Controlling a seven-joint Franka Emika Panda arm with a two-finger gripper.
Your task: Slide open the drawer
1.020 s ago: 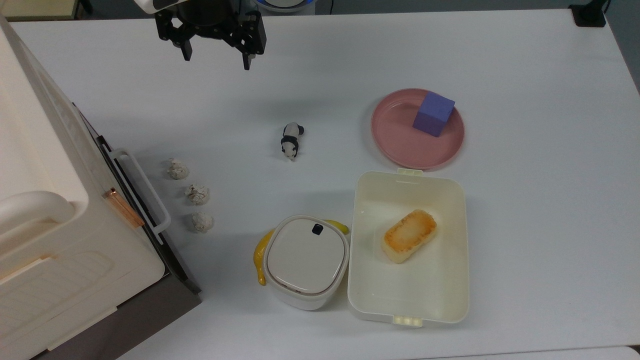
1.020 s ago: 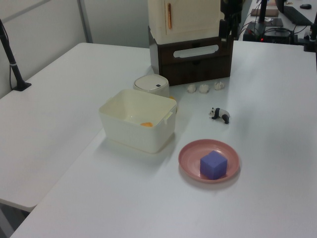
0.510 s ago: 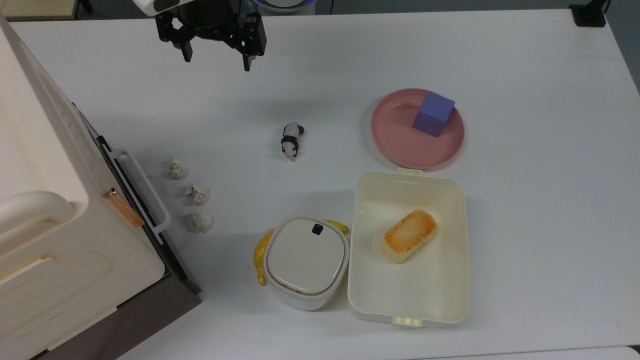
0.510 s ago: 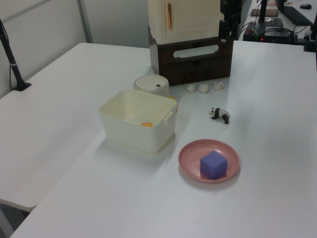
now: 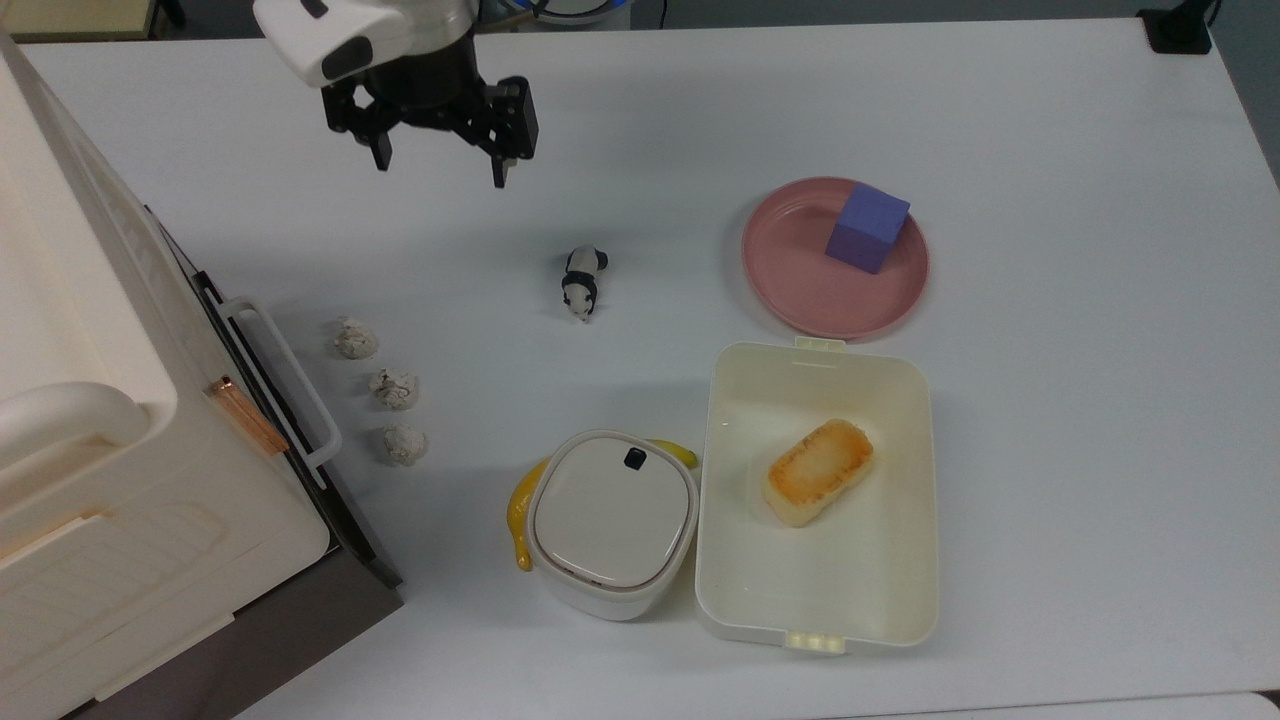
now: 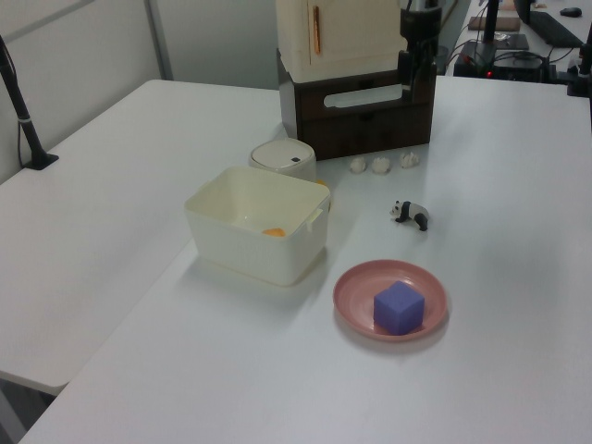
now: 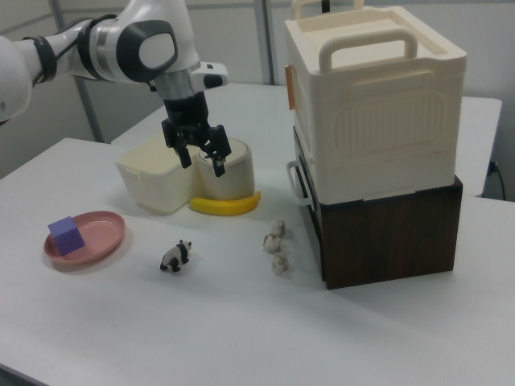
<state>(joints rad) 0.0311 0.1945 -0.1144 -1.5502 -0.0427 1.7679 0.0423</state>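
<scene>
In the upper left of the top view, the gripper (image 5: pixel 440 170) is hanging above the white table (image 5: pixel 1080 420) with its fingers spread apart, holding nothing. The drawer (image 5: pixel 262 392) is sitting at the left edge of the top view, in the dark brown unit beneath the cream cabinet (image 5: pixel 120 500), its white bar handle (image 5: pixel 285 380) facing three small crumpled balls (image 5: pixel 395 388) just beside it. The gripper is well apart from that handle. In the right view, the gripper (image 7: pixel 201 161) is hovering upper left of centre, in front of the lunch box (image 7: pixel 153 186).
</scene>
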